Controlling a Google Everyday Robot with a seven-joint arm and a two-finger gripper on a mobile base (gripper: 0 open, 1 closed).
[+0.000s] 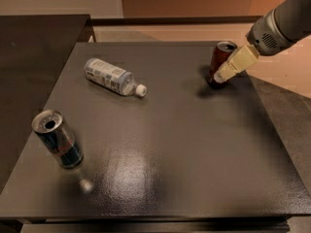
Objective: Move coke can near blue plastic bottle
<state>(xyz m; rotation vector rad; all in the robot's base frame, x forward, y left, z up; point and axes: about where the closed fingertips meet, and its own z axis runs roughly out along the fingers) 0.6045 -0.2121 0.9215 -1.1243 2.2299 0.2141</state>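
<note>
Item 1, gripper (224,72): upper right of the frame, cream-coloured, on a grey arm (284,23) that the right edge cuts off. It reaches down and left, its tip in front of the coke can, low on the can's body. I see only one cream piece in front of the can. I cannot tell whether the jaws are spread, closed, or pinching the can.

Item 2, coke can (220,58): red, upright, at the upper right part of the worktop (184,144), near its far edge. Its lower right side is covered by the gripper, and the lettering is too small for me to read.

Item 3, blue plastic bottle (112,76): lying on its side in the upper left part of the worktop, white cap pointing lower right, well apart from the coke can. I cannot make out whether it holds anything.

Item 4, dark blue-and-silver can (57,139): upright at lower left, near the worktop's left edge. The top shows a dark opening, and what is inside is not visible to me.
</note>
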